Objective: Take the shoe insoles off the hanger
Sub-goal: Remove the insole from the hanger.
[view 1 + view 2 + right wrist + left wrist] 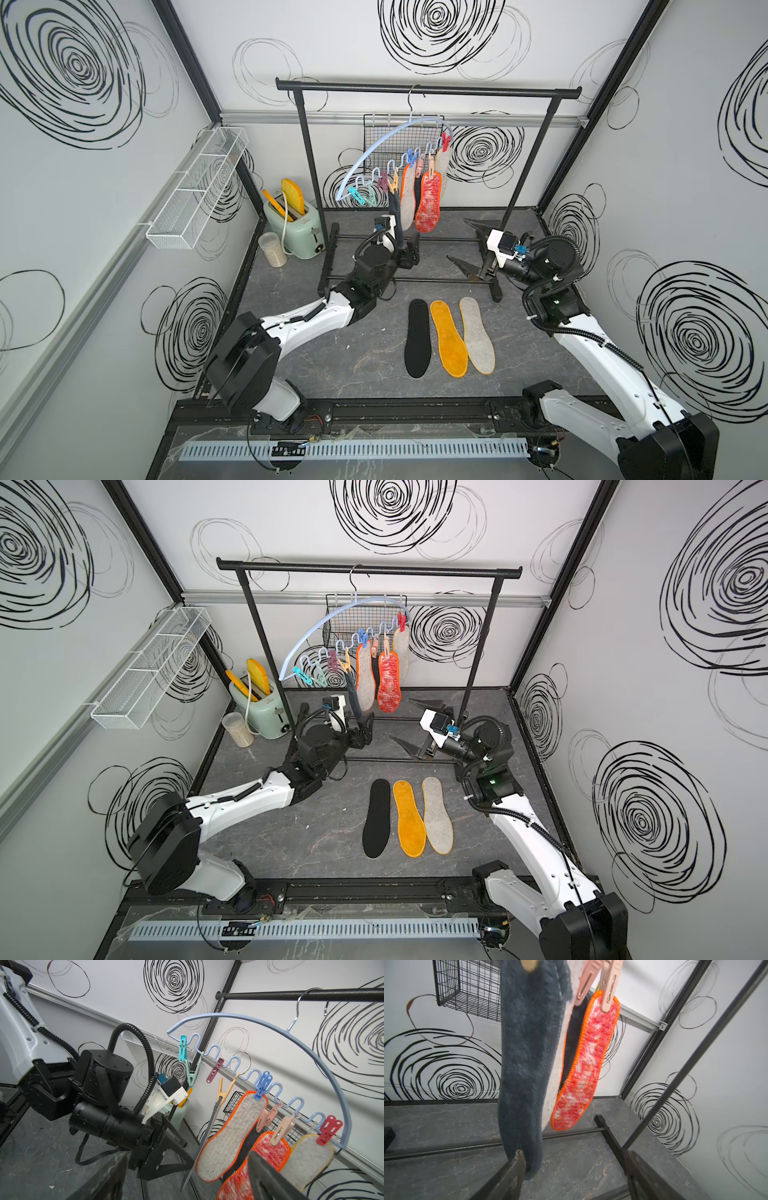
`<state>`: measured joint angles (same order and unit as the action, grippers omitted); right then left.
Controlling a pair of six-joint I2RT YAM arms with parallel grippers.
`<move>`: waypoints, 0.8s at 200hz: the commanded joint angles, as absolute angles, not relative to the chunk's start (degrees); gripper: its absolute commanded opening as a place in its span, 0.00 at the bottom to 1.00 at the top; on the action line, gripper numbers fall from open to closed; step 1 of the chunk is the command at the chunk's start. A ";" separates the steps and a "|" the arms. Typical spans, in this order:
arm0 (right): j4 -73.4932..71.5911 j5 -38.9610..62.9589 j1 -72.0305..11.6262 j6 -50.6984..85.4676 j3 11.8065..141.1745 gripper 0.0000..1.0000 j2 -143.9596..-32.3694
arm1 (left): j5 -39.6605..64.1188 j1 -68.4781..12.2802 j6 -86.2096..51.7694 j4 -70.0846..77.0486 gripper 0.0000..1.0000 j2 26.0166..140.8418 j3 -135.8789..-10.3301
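Observation:
The pale blue hanger (374, 147) (270, 1024) hangs tilted from the rack, with several shoe insoles pegged to it. The nearest is a dark grey insole (525, 1064) (395, 216) on a yellow peg. Beside it hang a grey orange-edged insole (230, 1136) and a red-mottled one (583, 1064). My left gripper (401, 245) (575, 1157) is open at the dark insole's lower tip, which lies against one finger. My right gripper (465, 247) (187, 1159) stands open to the right, holding nothing. A black insole (417, 336), an orange one (448, 338) and a grey one (477, 334) lie on the table.
The black garment rack (428, 88) spans the back, its base bars running across the table. A mint toaster (293, 226) and a cup (272, 249) stand back left. A black mesh basket (399, 137) hangs behind the hanger. A white wire basket (195, 187) is on the left wall.

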<state>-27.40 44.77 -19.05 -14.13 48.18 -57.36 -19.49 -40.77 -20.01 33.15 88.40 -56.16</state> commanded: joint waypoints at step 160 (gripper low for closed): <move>-26.16 42.55 -20.95 -16.27 51.12 0.92 -58.90 | -30.33 -36.75 -9.23 38.03 0.10 93.62 -61.38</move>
<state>-25.28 42.52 -20.62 -16.75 48.82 -57.45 -29.45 -37.43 -12.73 34.68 96.68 -62.37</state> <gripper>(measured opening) 0.919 0.154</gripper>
